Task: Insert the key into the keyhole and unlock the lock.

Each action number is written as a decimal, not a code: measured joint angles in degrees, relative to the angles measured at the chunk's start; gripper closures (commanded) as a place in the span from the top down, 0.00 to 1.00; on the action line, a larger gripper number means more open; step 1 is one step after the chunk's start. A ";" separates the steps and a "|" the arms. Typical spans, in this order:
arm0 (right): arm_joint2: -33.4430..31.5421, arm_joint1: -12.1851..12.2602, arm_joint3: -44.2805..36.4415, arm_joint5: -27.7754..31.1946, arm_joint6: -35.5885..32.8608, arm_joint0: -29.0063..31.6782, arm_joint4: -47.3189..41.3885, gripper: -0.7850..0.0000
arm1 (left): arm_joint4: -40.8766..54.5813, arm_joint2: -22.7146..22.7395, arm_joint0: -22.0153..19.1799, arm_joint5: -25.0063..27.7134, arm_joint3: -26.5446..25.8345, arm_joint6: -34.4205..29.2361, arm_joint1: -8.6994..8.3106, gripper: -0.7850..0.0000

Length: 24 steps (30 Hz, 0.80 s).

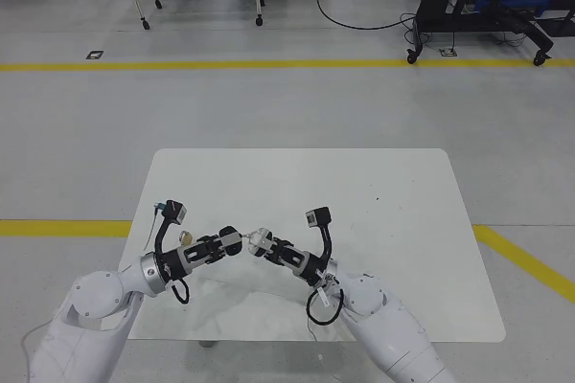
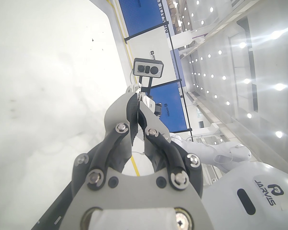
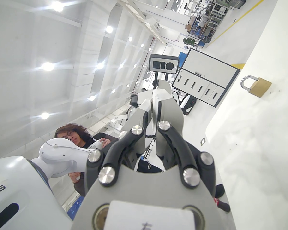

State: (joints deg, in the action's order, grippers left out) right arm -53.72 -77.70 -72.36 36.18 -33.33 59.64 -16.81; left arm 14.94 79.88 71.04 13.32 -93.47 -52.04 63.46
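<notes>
A brass padlock (image 3: 259, 87) with a silver shackle lies flat on the white table (image 1: 364, 191); in the top view the padlock (image 1: 185, 236) is beside the left arm's wrist. Both grippers hover tip to tip over the table's near-left part. My right gripper (image 3: 155, 94) is shut, and a thin silver strip that looks like the key (image 3: 154, 113) sits edge-on between its pads. My left gripper (image 2: 137, 95) is shut with its black pads pressed together, its tips just short of the right gripper (image 2: 151, 104). Whether it also pinches the key is hidden.
The table's far and right parts are bare white surface. Its near edge runs just below the two forearms. In the top view, the left gripper (image 1: 234, 239) and right gripper (image 1: 257, 239) almost touch.
</notes>
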 measured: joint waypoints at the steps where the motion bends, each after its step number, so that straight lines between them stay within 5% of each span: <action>1: 0.00 -0.02 0.06 -0.16 -0.11 -0.03 -0.06 0.37 | 0.01 0.07 0.07 0.03 -0.02 -0.01 -0.03 0.00; 10: -0.15 -0.26 0.59 -0.80 -0.99 -0.39 -0.88 0.22 | 0.00 0.61 0.31 -0.75 -0.30 -1.93 -0.49 0.00; 13: -0.13 -0.35 0.60 -1.14 -1.33 -0.53 -1.11 0.01 | -0.47 0.48 0.13 -0.96 -0.07 -2.37 -0.62 0.00; 24: 0.34 -0.80 1.27 -1.86 -1.89 -1.04 -1.23 0.00 | 0.20 0.44 0.20 -0.28 0.67 -2.04 -0.90 0.00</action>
State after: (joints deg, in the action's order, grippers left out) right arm -53.39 -78.50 -71.09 34.32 -35.22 58.60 -18.04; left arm 15.15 80.32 71.24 13.04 -92.80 -54.08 62.57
